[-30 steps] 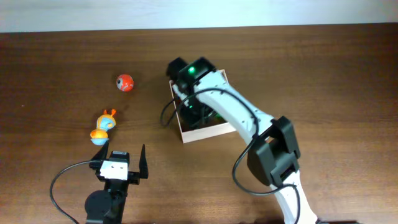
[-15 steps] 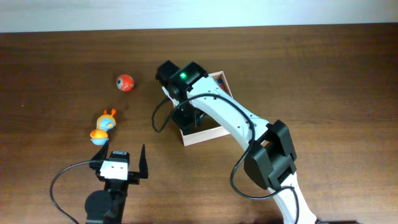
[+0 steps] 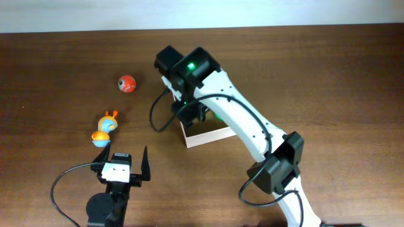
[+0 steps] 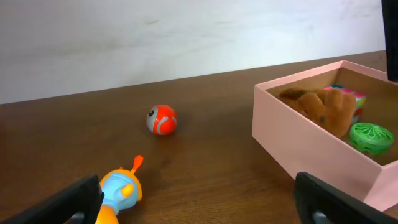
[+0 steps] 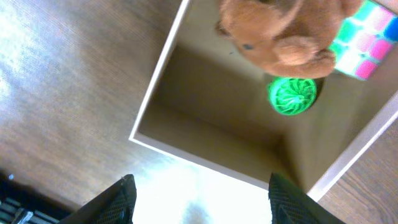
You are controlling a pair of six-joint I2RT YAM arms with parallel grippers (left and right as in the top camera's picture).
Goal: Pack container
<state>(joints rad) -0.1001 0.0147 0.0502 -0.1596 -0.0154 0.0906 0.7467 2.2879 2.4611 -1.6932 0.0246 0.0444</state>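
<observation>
The container (image 3: 208,135) is a shallow white-walled box with a tan inside, at mid-table, mostly covered by my right arm. In the right wrist view the container (image 5: 186,93) holds a brown plush toy (image 5: 280,31), a green ball (image 5: 292,95) and a colourful cube (image 5: 367,43). My right gripper (image 5: 205,205) is open and empty above its near wall. My left gripper (image 4: 199,205) is open and empty, over the table. A blue and orange toy (image 4: 118,193) lies by its left finger. A red ball (image 4: 161,119) lies farther off. The container (image 4: 298,140) is to its right.
In the overhead view the red ball (image 3: 127,83) and the blue and orange toy (image 3: 104,129) lie on the brown wooden table left of the container. My left gripper (image 3: 124,165) sits near the front edge. A white wall runs behind the table.
My right arm has swung its wrist a little to the left over the container. The left arm and the toys on the table have not moved.
</observation>
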